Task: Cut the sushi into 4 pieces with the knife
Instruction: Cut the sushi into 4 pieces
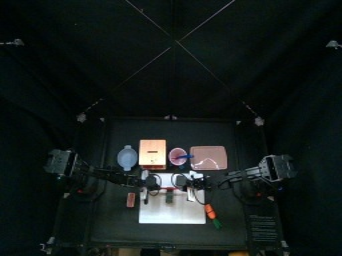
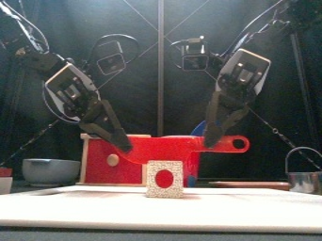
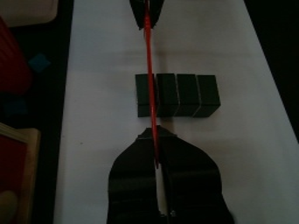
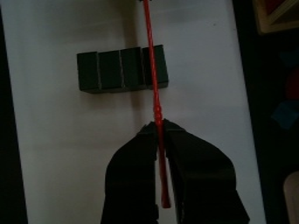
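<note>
Left wrist view is showing the relation that matters. The red knife (image 3: pixel 149 61) is stretching in a straight line between the two arms. The left pincer (image 3: pixel 153 131) is pressing together on one end and the right pincer (image 4: pixel 158 127) is pinching the other, so neither arm is nearer than the other. The sushi roll (image 3: pixel 181 94), four dark green blocks in a row, is lying on the white cutting board (image 3: pixel 100 52) directly under that line. Its long axis is running at right angles to the blade. Both wrist views are showing the knife crossing the roll near one end, over the seam between the end block and the other three in the left view, and over the middle of the end block in the right. Judging from the two views together, that is the block farther from the counter's front edge. In the front view the roll is facing the camera end-on, with its white face and red centre below the midpoint between the two pincers. The blade is appearing to hang just above the roll's top rather than resting on it, though the red drawer front (image 2: pixel 138 160) behind is making the gap hard to read. The coming move is probably a straight push down by both arms together, keeping the blade square to the roll near that seam.
</note>
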